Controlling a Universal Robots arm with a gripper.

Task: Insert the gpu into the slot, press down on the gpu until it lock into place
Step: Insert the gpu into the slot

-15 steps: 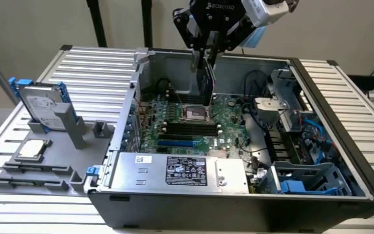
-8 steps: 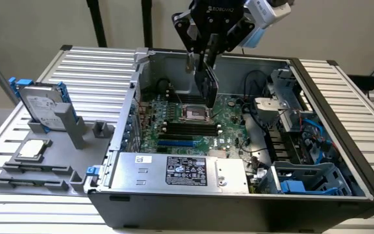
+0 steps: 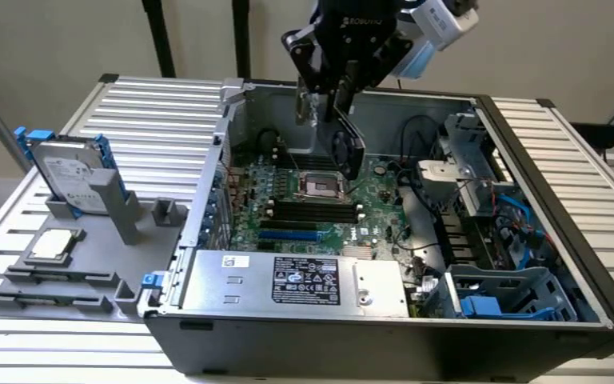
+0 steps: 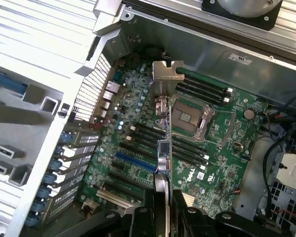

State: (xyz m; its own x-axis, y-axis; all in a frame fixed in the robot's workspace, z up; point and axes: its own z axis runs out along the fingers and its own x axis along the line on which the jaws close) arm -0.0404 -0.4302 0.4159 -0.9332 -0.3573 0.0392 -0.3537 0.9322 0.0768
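My gripper [image 3: 334,84] hangs above the open computer case, shut on the gpu [image 3: 348,142]. The black card is held on edge, with its silver bracket [image 3: 307,108] towards the case's back wall. In the wrist view the gpu [image 4: 164,153] runs edge-on out from between my fingers [image 4: 144,217], and its bracket [image 4: 166,79] is at the far end. The card is well above the green motherboard [image 3: 376,200] and touches nothing. The slot [image 3: 289,236] is a bright-blue strip on the board near the power supply; in the wrist view the slot [image 4: 134,162] lies beside the card's line, uncovered.
A silver power-supply box [image 3: 297,280] sits at the case's near side. The processor socket [image 3: 320,186] and black memory strips [image 3: 312,212] lie between the card and the slot. Cables and a blue drive cage [image 3: 499,298] are at the exterior view's right. A hard drive [image 3: 73,172] stands on a grey fixture outside.
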